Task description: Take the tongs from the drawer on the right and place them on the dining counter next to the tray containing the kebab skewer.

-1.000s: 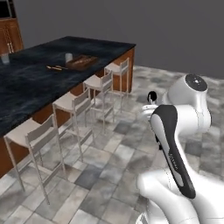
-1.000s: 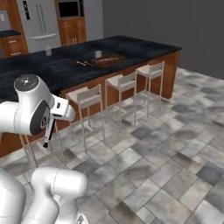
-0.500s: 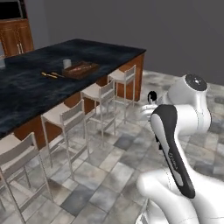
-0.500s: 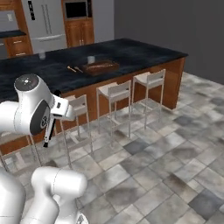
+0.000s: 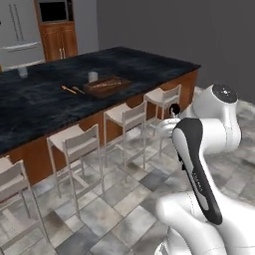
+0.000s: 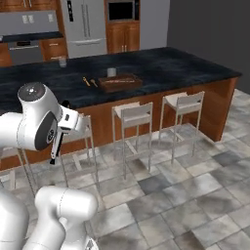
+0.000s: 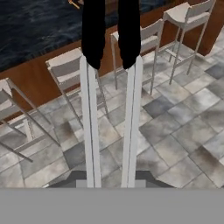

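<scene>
My gripper [image 6: 62, 128] is shut on the tongs [image 6: 55, 146], which hang from it as a slim dark stick in front of the stools. In the hand view the tongs [image 7: 89, 109] run away from me as two thin arms ending in black tips. The dining counter [image 5: 50, 104], black veined stone on a wooden base [image 6: 171, 66], lies ahead beyond the stools. On it sits the brown wooden tray [image 5: 107, 85] [image 6: 119, 81]; the kebab skewer inside is too small to make out. The drawer is out of view.
Several white stools [image 5: 127, 117] [image 6: 132, 114] line the counter's near side over the tiled floor. A small orange fork and wooden spoon [image 6: 89, 82] lie left of the tray, a grey cup [image 6: 111, 72] behind it. A fridge [image 6: 85, 24] and wooden cabinets stand at the back.
The base has driven and turned, so the counter, tray and stools have shifted rightwards and look nearer in both base views. The arm's pose and its hold on the tongs are unchanged.
</scene>
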Available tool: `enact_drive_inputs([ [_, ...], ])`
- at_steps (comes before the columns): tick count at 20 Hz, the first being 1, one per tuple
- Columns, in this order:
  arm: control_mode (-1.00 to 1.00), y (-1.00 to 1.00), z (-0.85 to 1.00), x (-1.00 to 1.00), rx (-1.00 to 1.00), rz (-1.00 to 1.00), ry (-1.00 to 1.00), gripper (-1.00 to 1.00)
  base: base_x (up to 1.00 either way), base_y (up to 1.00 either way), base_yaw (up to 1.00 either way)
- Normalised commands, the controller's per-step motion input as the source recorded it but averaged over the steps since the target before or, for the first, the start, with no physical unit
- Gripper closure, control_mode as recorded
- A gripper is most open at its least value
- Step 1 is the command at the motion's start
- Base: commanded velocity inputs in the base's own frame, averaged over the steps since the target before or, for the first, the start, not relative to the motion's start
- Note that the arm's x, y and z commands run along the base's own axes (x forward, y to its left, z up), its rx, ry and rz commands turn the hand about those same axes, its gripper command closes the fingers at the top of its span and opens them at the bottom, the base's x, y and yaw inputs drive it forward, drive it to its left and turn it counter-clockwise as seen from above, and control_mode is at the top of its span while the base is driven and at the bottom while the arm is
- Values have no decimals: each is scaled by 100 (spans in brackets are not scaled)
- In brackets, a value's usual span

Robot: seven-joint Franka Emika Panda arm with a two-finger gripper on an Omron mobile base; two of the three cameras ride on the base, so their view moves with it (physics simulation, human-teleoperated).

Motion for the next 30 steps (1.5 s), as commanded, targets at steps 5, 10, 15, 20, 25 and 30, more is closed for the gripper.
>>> enact_drive_inputs([
  [5, 100, 0, 0, 0, 0, 0, 0, 100, 73, -100, 43],
  [10, 100, 0, 0, 0, 0, 0, 0, 100, 68, -100, 40],
  [15, 100, 0, 0, 0, 0, 0, 0, 100, 65, -100, 36],
  [20, 100, 0, 0, 0, 0, 0, 0, 100, 72, -100, 36],
  [25, 100, 0, 0, 0, 0, 0, 0, 100, 79, -97, 34],
  [30, 100, 0, 0, 0, 0, 0, 0, 100, 70, -69, 20],
])
